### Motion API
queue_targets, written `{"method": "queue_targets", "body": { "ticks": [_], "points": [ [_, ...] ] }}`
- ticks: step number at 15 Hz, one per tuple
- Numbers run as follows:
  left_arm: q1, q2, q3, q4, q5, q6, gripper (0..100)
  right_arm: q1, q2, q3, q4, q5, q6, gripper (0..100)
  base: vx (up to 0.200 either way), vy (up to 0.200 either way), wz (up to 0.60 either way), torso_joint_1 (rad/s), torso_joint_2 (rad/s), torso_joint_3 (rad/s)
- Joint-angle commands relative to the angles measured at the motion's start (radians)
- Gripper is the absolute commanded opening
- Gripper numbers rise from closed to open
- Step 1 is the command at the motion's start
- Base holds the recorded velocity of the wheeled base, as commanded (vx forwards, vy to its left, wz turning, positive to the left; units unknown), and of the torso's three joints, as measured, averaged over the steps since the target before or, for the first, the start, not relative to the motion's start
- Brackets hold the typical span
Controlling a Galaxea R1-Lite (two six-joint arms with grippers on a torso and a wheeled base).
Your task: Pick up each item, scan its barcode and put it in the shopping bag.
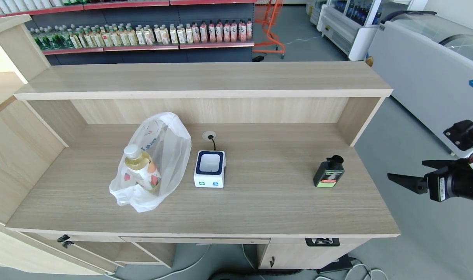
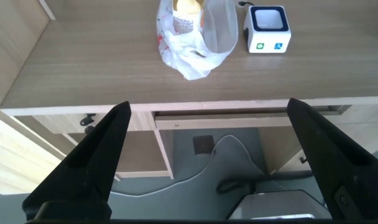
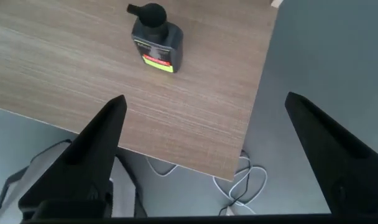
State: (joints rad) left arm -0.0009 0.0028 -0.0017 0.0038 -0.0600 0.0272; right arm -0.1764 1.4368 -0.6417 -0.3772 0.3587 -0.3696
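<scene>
A dark pump-top bottle [image 1: 329,171] with a green and red label stands near the right end of the wooden counter [image 1: 260,202]. In the right wrist view the same bottle [image 3: 155,38] is beyond my right gripper [image 3: 204,98]. That right gripper [image 1: 405,170] hangs open and empty off the counter's right end. The translucent white shopping bag [image 1: 153,159] sits left of centre with a drink bottle [image 1: 140,167] inside. Beside it is the white barcode scanner [image 1: 209,168]. My left gripper [image 2: 209,104] is open and empty in front of the counter's front edge, facing the bag [image 2: 195,34] and scanner [image 2: 269,28].
The counter has a raised back shelf [image 1: 205,79] and side walls at both ends. A cable runs from the scanner to a grommet [image 1: 209,135]. Drawers and cables lie under the counter. Chest freezers [image 1: 427,66] stand on the right, stocked shelves [image 1: 143,35] behind.
</scene>
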Motion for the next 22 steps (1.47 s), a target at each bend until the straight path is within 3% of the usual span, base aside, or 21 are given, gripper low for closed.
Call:
{"method": "queue_targets", "body": {
  "ticks": [1,7,11,22],
  "points": [
    [-0.001,-0.001,0.0,0.001,0.0,-0.001,100,-0.051,0.091,-0.044,-0.002,-0.001,-0.104,100,0.0,0.0,0.0,0.0,0.0,0.0],
    [-0.001,-0.001,0.0,0.001,0.0,0.0,100,-0.045,0.26,-0.102,0.024,-0.084,-0.373,100,0.0,0.0,0.0,0.0,0.0,0.0],
    [-0.001,-0.001,0.0,0.001,0.0,-0.001,100,0.046,0.349,-0.124,0.027,-0.093,-0.388,100,0.0,0.0,0.0,0.0,0.0,0.0],
    [-0.001,-0.001,0.0,0.001,0.0,-0.001,100,0.207,0.599,-0.383,0.024,-0.09,-0.43,100,0.0,0.0,0.0,0.0,0.0,0.0]
  ]
}}
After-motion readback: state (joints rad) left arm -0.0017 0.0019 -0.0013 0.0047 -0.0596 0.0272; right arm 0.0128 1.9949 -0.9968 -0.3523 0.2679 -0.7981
